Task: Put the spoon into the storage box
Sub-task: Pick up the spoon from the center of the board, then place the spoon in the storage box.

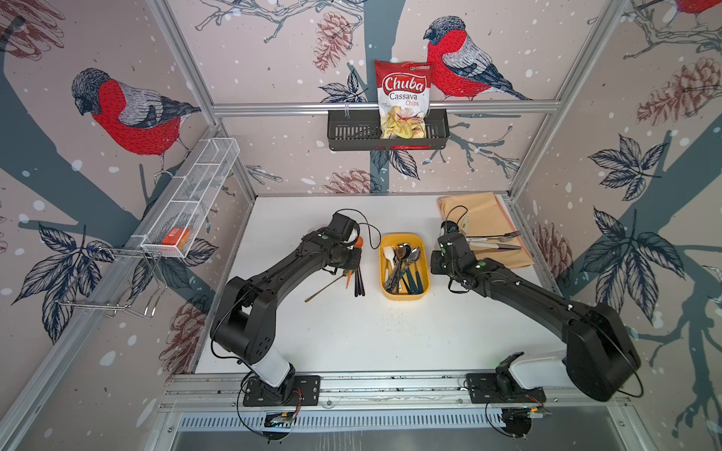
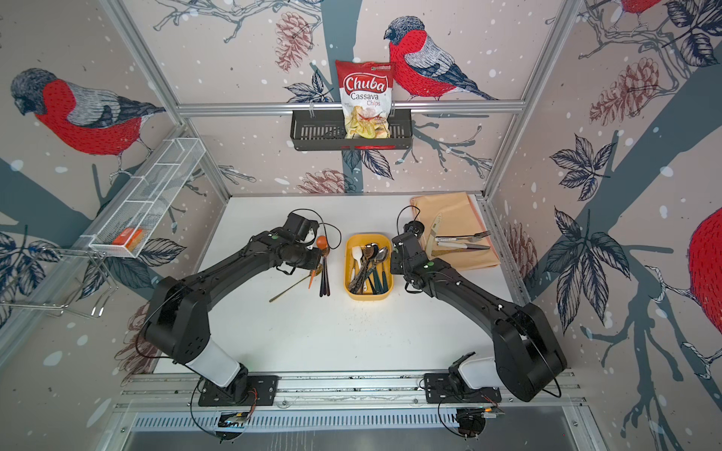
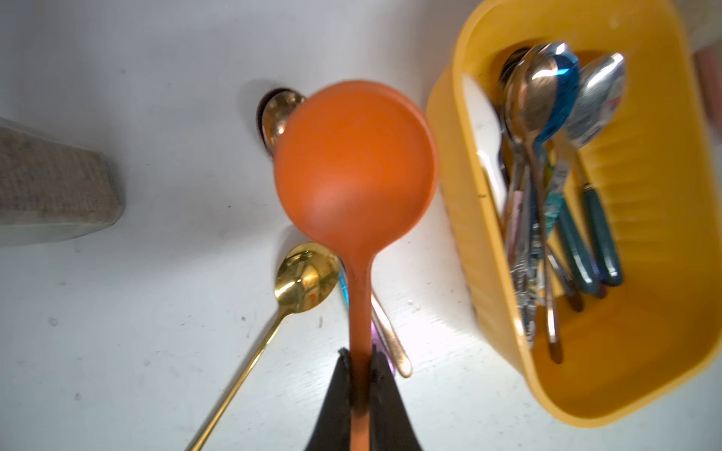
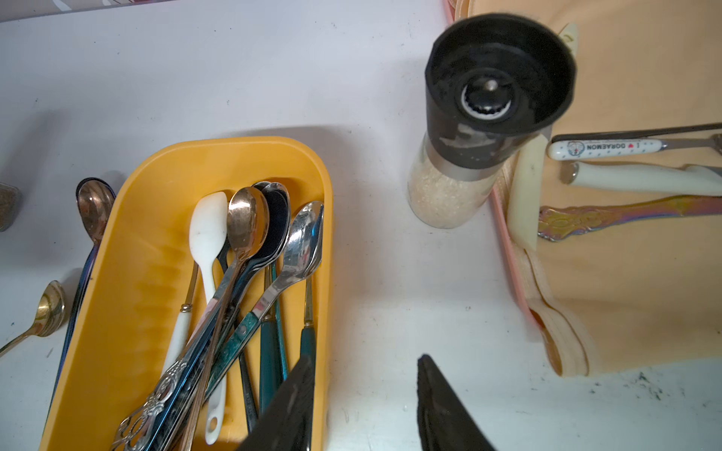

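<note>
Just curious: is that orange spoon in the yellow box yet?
Not yet. The left fingers hold the orange spoon above the table, beside the yellow box.

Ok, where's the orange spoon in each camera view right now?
Top views: the orange spoon sits just left of the storage box, under the left arm's wrist.
Left wrist: mid-frame, handle clamped in the left gripper.
Right wrist: not in it.
Shared landmark: storage box.
</note>
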`<state>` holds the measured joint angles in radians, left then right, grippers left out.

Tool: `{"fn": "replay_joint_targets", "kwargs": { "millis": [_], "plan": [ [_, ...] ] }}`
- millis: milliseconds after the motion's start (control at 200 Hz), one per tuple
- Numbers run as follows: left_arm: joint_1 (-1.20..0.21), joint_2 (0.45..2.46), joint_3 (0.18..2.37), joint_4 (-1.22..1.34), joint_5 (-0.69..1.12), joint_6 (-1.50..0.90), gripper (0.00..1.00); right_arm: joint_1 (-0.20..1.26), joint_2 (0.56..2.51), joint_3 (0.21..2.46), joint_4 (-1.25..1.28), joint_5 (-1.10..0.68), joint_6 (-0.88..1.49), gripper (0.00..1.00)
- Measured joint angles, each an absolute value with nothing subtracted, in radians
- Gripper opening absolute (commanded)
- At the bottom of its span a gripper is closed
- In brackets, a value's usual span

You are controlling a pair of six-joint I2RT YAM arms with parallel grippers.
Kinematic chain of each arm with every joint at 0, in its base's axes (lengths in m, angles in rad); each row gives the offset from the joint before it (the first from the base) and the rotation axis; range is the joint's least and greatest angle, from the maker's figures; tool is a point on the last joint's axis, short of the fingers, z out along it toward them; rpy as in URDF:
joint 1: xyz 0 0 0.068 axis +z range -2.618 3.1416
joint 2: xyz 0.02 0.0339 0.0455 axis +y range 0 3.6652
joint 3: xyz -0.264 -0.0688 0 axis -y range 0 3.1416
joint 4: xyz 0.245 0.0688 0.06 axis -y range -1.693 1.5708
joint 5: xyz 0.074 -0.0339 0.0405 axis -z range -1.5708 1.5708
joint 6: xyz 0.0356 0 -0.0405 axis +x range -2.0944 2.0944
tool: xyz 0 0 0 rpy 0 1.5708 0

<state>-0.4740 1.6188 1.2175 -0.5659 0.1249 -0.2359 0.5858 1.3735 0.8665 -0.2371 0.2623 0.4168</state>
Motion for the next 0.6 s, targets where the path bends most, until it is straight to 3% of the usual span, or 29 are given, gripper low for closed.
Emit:
{"fn": "replay_joint_targets", "kwargs": {
  "millis": [600],
  "plan": [
    [-0.64,1.783,1.296,-0.304,0.266,-0.595,0.0,0.563,1.327,0.833,-0.242,0.271,0.421,0.45]
  ]
}}
